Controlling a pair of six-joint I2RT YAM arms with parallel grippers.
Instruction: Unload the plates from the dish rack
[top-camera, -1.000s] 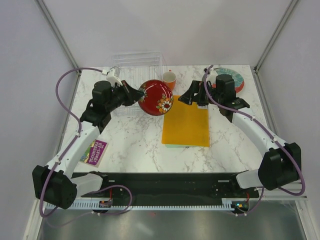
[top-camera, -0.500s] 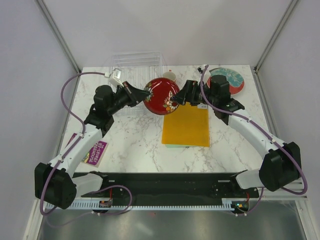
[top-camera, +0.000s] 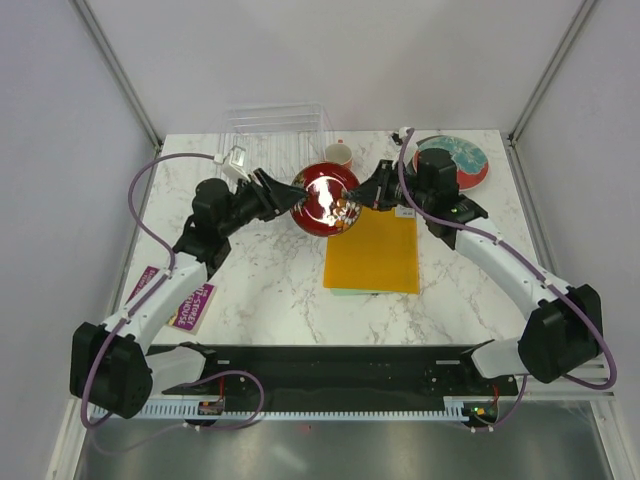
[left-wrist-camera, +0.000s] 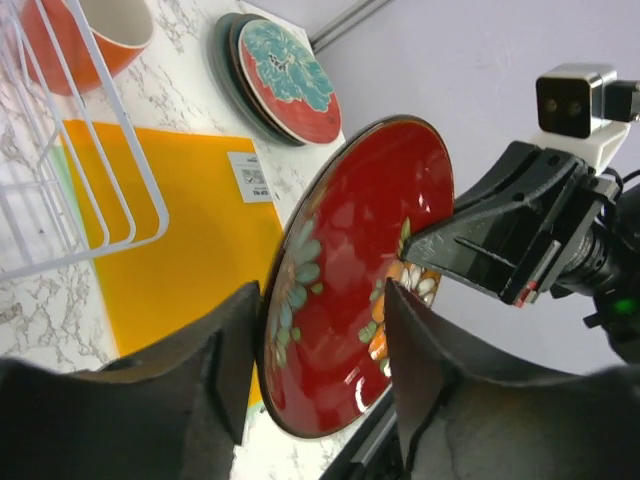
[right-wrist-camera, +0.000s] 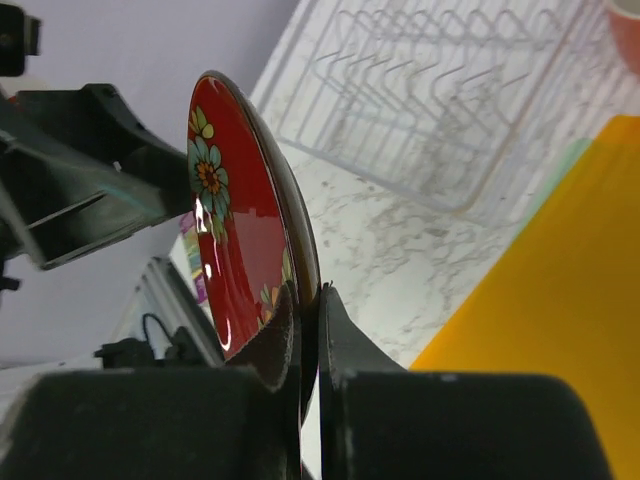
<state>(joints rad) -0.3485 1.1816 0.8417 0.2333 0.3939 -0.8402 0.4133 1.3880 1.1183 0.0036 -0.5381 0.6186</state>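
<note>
1. The right hand (right-wrist-camera: 308, 300) was clamped tight on the rim of the dark red plate (top-camera: 328, 198), one finger on each face.
2. The left hand (left-wrist-camera: 325, 290) had its fingers apart on either side of the same plate's opposite edge. Whether either finger touched the plate could not be told.
3. The plate hung in the air between the two hands, lying at a tilt, face up. Its glossy, flower-painted face was tilted towards the left wrist camera.
4. In the top view it sat above the counter (top-camera: 260, 280), just in front of the orange cup (top-camera: 338, 155) and over the far left corner of the orange-yellow folder (top-camera: 372, 250).
5. The clear dish rack (top-camera: 275, 125) stood at the back of the counter, behind and to the left of the held plate.
6. A red plate with a teal pattern (top-camera: 455, 160) lay flat at the far right corner, on top of a darker plate (left-wrist-camera: 225, 60).
7. A purple leaflet (top-camera: 185, 300) lay near the left edge, beside the left arm.
</note>
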